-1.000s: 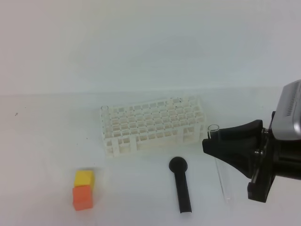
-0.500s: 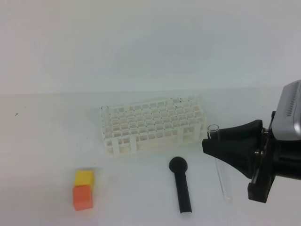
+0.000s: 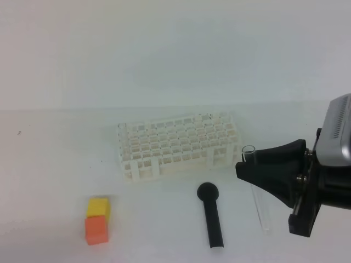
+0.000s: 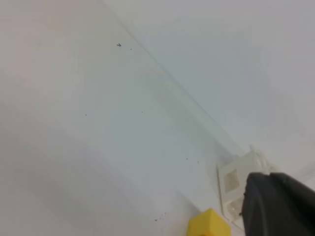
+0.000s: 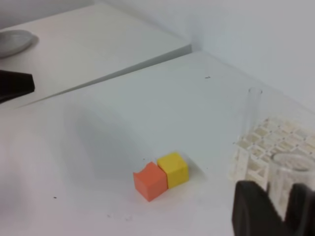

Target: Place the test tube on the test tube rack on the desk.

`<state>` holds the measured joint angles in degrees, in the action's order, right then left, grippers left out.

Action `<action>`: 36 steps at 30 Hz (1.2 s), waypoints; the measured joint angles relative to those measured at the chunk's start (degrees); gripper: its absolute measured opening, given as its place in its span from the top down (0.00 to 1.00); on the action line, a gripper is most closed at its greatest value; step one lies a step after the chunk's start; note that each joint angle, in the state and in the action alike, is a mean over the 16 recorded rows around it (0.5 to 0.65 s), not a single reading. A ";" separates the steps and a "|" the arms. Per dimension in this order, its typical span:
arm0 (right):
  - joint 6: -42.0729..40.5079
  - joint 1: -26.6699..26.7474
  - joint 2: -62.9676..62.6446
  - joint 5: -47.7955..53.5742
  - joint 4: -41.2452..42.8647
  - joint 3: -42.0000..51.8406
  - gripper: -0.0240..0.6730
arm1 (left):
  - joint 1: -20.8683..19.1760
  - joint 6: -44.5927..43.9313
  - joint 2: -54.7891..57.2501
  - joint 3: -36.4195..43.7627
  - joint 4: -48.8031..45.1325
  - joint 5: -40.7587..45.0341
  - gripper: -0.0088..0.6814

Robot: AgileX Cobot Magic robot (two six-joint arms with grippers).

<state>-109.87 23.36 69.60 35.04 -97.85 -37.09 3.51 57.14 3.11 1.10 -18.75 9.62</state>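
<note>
Exterior high view: the thin clear glass test tube (image 3: pixel 258 189) is near upright, mouth up, clamped near its top in the black right hand (image 3: pixel 247 164); its lower end hangs just above or at the plain white desk (image 3: pixel 55 164), can't tell which. The white plastic grid test tube rack (image 3: pixel 178 145) sits to the hand's left and a bit further back, near but apart. So the move is leftward w/ the tube's long axis kept vertical; the right arm is the nearer one, reaching in from the right edge, fingers pointing left. A black round-headed stick (image 3: pixel 211 213) lies between, closer to the camera.

Left wrist view: left hand (image 4: pixel 278 204) is a dark blur, seemingly shut, empty, well off from the tube; rack corner (image 4: pixel 231 179) and yellow cube (image 4: pixel 209 223) nearby.

Right wrist view: tube mouth (image 5: pixel 288 162) sits betw. the black fingers (image 5: pixel 253 209); rack (image 5: pixel 268 142) just beyond, w/ another clear tube (image 5: pixel 253 105) standing at its far corner.
</note>
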 joint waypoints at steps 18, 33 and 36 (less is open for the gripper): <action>-5.74 0.00 0.00 -16.74 -0.21 0.00 0.79 | 0.00 -0.04 0.00 -0.79 -3.41 1.34 0.99; 11.36 3.41 0.00 -26.00 25.79 0.07 0.79 | -0.05 -0.04 0.00 -0.79 -3.58 1.34 0.99; 26.90 4.60 0.04 -31.86 39.68 0.09 0.79 | -0.06 -0.04 0.00 -0.55 -3.66 1.34 0.99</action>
<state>-82.96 27.96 69.65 3.18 -58.17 -37.00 3.45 57.09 3.11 0.55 -22.41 10.96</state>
